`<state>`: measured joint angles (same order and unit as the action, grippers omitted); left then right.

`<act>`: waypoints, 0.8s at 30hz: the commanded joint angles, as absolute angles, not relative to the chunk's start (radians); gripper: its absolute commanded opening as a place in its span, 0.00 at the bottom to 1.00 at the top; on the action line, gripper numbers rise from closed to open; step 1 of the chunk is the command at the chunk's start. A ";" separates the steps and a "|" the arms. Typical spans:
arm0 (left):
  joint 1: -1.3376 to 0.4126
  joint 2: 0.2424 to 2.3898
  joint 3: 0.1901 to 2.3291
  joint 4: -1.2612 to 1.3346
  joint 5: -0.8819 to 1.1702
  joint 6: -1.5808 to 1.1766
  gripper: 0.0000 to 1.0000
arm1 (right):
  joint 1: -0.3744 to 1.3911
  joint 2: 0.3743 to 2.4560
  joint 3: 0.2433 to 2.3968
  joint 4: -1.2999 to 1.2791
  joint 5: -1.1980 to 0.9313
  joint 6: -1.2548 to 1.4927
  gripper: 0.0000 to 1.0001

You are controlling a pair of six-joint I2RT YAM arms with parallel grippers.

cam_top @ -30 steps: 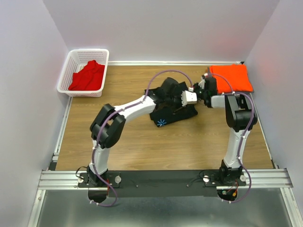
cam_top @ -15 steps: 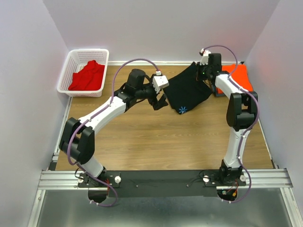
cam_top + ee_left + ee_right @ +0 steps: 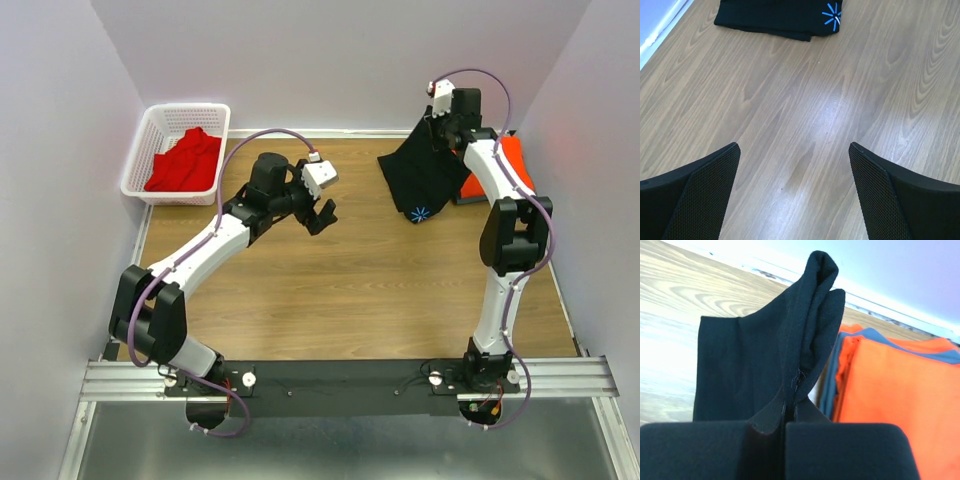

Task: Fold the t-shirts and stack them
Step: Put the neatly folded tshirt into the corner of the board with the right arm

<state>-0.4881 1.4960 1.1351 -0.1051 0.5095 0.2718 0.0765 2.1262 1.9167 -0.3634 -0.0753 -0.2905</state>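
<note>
Black t-shirt point(image 3: 747, 360) in grip of right tool point(image 3: 790, 416)

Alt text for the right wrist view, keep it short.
The right gripper is shut on a bunched fold of the black t-shirt, which fills the centre of the frame. The wooden table shows on the left and a folded orange t-shirt on the right.

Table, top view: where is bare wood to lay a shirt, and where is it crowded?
The widest bare wood lies between the left claw, the black t-shirt and the arm bases. A smaller strip runs between the white basket and the left arm. The far right corner is crowded: the right claw holds the black t-shirt beside the orange t-shirt.
</note>
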 commanded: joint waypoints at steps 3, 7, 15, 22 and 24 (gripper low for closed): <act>-0.488 1.457 1.115 -0.084 0.456 0.265 0.97 | 0.061 2.071 1.977 -0.420 -0.006 -0.373 0.01; -0.488 1.460 1.111 -0.086 0.453 0.270 0.97 | 0.058 2.048 1.990 -0.429 -0.006 -0.388 0.00; -0.488 1.454 1.117 -0.095 0.425 0.273 0.97 | 0.048 2.031 2.034 -0.448 0.032 -0.414 0.01; -0.488 1.451 1.109 -0.095 0.411 0.281 0.97 | 0.041 2.026 2.074 -0.462 0.035 -0.419 0.01; -0.488 1.450 1.114 -0.098 0.402 0.282 0.97 | 0.041 2.019 2.094 -0.474 0.029 -0.417 0.01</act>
